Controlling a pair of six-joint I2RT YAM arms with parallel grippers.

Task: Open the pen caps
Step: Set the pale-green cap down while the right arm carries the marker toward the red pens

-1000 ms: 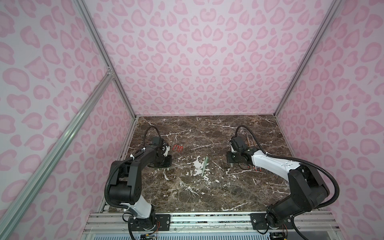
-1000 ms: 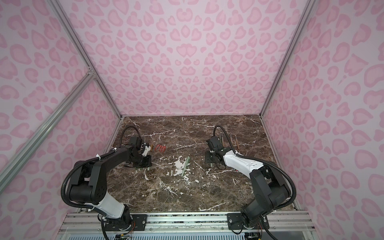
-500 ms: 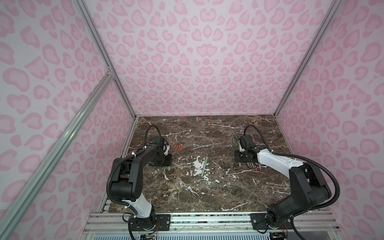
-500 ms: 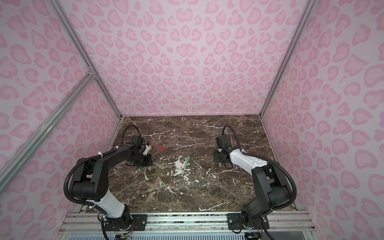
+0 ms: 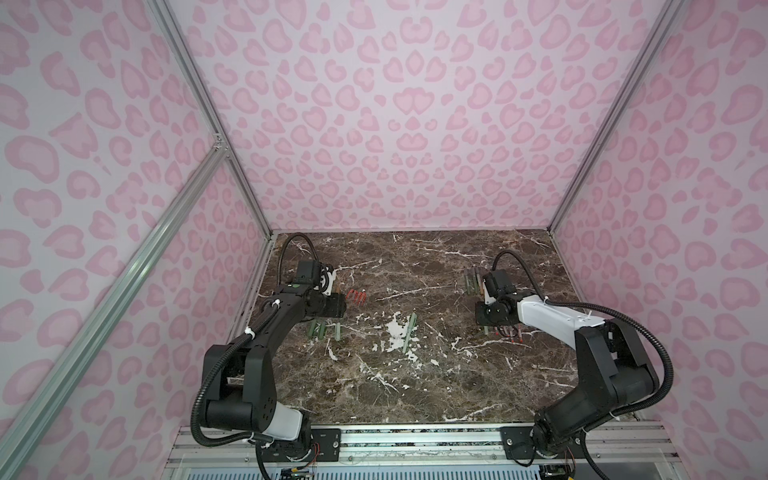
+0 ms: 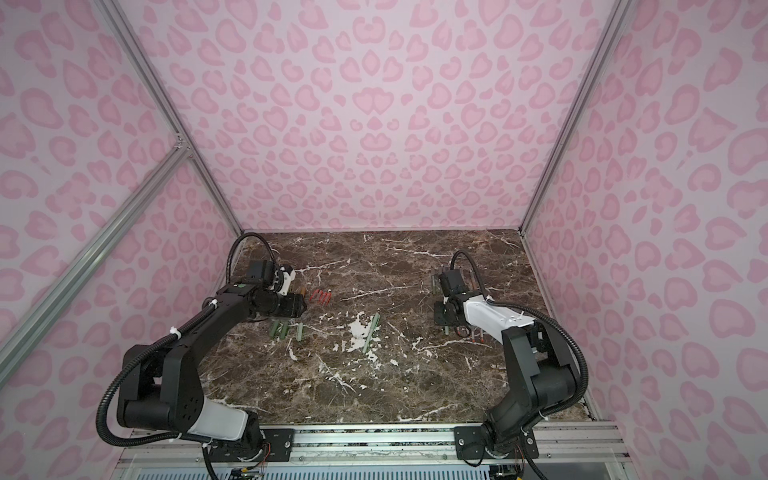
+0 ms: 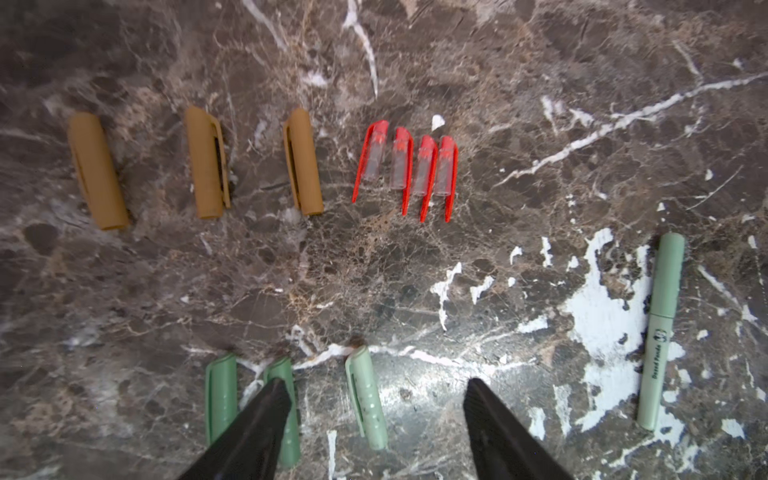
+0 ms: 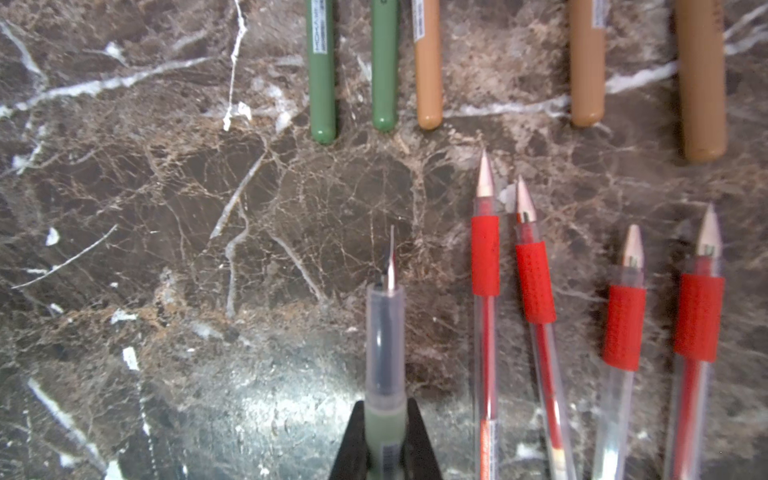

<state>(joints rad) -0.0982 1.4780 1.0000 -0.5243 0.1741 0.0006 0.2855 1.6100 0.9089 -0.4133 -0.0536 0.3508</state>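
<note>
- Left wrist: left tool (image 7: 376,388) just spread apart; green cap (image 7: 365,399) now lies on table (image 7: 415,270) btwn its fingers.
- Right tool (image 8: 386,406) clamped on uncapped green pen (image 8: 385,332).
- Capped green pen (image 7: 660,328), well off to left tool's side, prob nxt.

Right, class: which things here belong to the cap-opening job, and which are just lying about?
In the job:
- left gripper, open over the green caps
- right gripper, shut on the held pen
- capped pen

Lying about:
- tan caps
- red caps
- red pens
- tan pens
- green pens
</note>
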